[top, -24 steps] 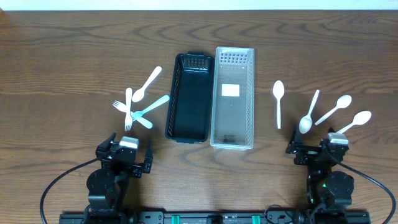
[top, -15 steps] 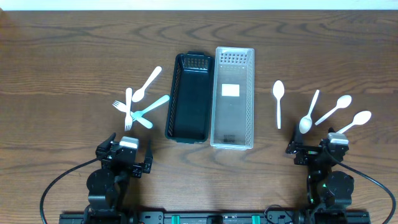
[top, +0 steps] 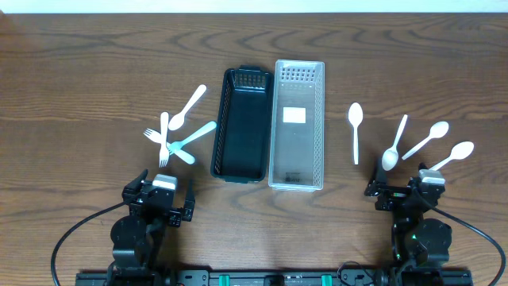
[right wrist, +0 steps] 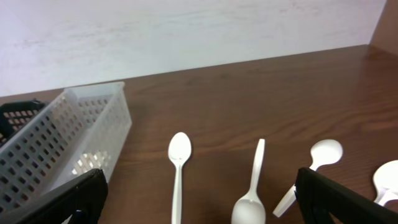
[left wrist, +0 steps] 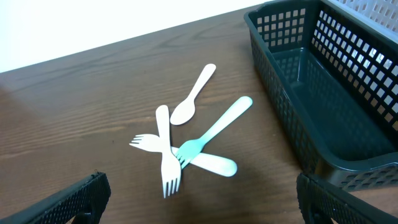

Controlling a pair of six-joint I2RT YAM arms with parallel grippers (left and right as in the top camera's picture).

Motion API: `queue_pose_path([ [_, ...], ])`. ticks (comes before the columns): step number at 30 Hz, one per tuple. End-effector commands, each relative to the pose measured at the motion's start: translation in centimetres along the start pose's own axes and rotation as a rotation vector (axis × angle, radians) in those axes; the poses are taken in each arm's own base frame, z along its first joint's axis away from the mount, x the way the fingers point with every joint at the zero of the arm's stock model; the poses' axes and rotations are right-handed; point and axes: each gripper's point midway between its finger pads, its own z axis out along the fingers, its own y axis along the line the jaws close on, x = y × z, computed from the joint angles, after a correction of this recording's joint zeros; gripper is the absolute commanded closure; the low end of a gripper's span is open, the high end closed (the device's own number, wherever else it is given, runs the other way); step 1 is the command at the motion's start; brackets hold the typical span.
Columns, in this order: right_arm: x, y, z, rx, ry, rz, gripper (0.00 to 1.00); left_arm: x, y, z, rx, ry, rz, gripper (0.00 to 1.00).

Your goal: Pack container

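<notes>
A black basket [top: 220, 127] and a clear basket [top: 321, 119] lie side by side at mid-table, both holding no cutlery. Left of them lie a white spoon [top: 187, 107], a teal fork [top: 194, 137] and two crossed white forks [top: 164, 139]. Several white spoons [top: 355, 131] lie to the right. My left gripper [top: 163, 199] stands open near the front edge, short of the forks [left wrist: 166, 149]. At the front right my right gripper [top: 405, 195] stands open too, above the nearest spoons [right wrist: 252, 186]. Nothing is between either pair of fingers.
The left wrist view has the black basket's wall [left wrist: 280, 118] close on the right. The clear basket [right wrist: 56, 149] fills the left of the right wrist view. Bare wood lies between the left gripper and its cutlery. Cables run from both arm bases at the table's front edge.
</notes>
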Motion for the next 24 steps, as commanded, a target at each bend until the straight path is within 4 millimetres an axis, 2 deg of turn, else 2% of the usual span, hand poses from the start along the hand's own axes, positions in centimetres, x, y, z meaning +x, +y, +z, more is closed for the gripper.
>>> queue_pose_path([
  [1, 0.2, 0.7, 0.0, -0.039, 0.006, 0.053, 0.01, 0.9, 0.0, 0.3, -0.006, 0.016, -0.016, 0.02],
  [7, 0.6, 3.7, -0.4, -0.208, 0.052, 0.215, 0.01, 0.9, -0.1, 0.3, 0.0, 0.015, -0.024, 0.02],
  [9, 0.7, 4.9, -0.7, -0.278, 0.074, 0.254, 0.01, 0.7, -0.7, 0.3, 0.036, 0.009, -0.103, 0.02],
  [15, 1.6, 9.3, -2.7, -0.541, 0.202, 0.376, 0.01, 0.9, -2.3, 0.3, 0.126, 0.048, -0.482, 0.02],
  [21, 2.8, 10.1, -3.2, -0.585, 0.296, 0.393, 0.01, 2.0, -2.6, 0.6, 0.122, 0.12, -0.614, 0.02],
  [24, 2.4, 10.0, -2.9, -0.568, 0.311, 0.366, 0.01, 1.1, -3.6, 0.3, 0.187, 0.137, -0.666, 0.02],
])
